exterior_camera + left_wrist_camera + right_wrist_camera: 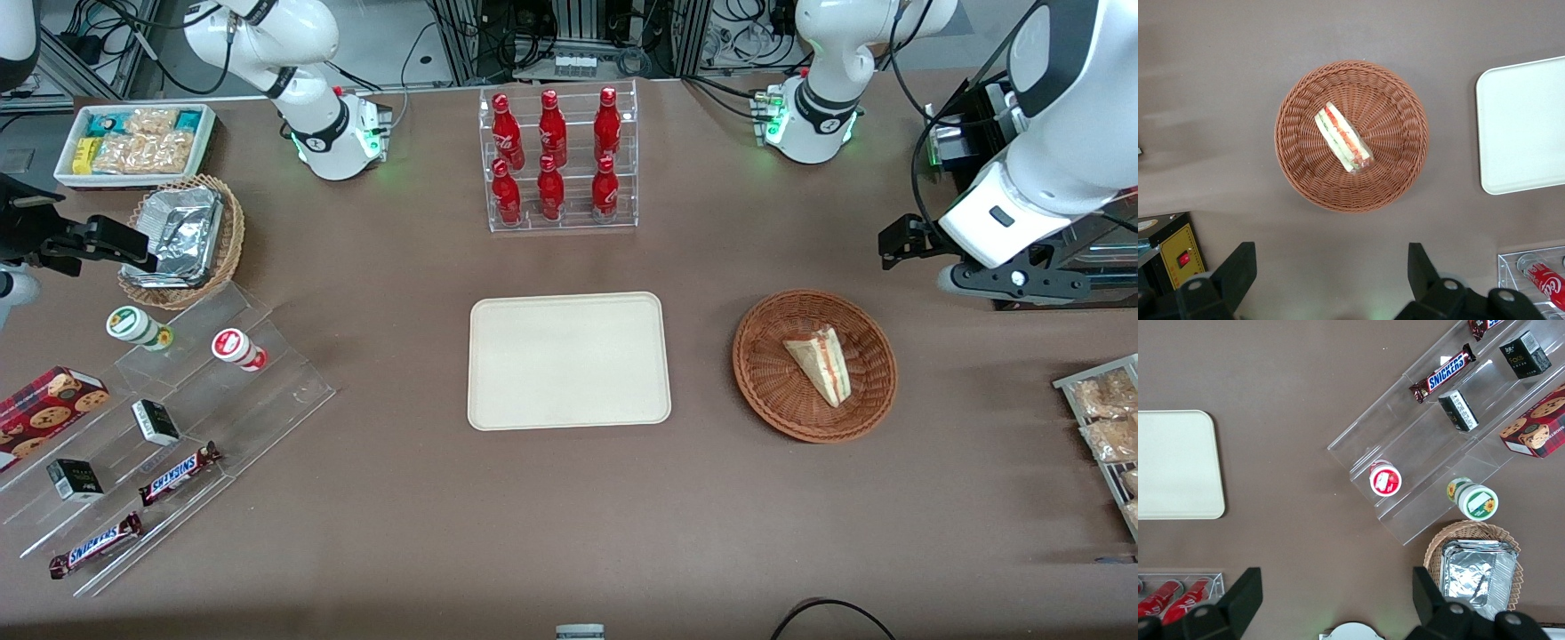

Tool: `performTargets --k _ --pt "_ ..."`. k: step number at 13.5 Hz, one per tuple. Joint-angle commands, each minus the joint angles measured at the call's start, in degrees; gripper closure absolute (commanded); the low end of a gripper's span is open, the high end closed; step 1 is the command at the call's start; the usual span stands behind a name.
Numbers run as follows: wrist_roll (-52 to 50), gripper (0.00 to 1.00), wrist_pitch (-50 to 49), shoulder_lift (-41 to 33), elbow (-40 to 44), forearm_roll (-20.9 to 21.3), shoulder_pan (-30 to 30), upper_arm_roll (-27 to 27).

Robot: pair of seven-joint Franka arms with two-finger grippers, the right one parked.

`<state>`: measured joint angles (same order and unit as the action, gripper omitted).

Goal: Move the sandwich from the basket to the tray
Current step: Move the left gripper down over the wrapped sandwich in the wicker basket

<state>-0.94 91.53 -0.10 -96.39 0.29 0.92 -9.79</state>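
In the front view we see the sandwich (821, 364) lying in the basket (766, 378), which sits on the table beside the tray (569, 361), toward the working arm's end; the tray is bare. Our gripper (1009, 277) hangs high above the table, farther from the camera than the basket and well apart from it, holding nothing. From the left wrist view we look straight down on the sandwich (1343, 137), lying near the middle of the basket (1399, 158) with its red and green filling edge turned up, and one end of the tray (1521, 127) shows nearby. Here the fingers (1237, 271) stand spread wide, nothing between them. We judge the wedge light, soft and easily crushed, possibly slick if wrapped; we would close gently across its two flat bread faces near the thick middle. The right wrist view shows the tray (1175, 463), the snack display, the foil-lined basket and red bottles.
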Motion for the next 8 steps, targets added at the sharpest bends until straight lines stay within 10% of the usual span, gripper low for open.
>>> performTargets --k 1,8 --pt "0.8 0.0 -0.9 2.1 2.3 -0.6 0.7 -0.6" --pt "0.2 0.0 8.5 7.7 -6.2 -0.4 0.1 -0.8"
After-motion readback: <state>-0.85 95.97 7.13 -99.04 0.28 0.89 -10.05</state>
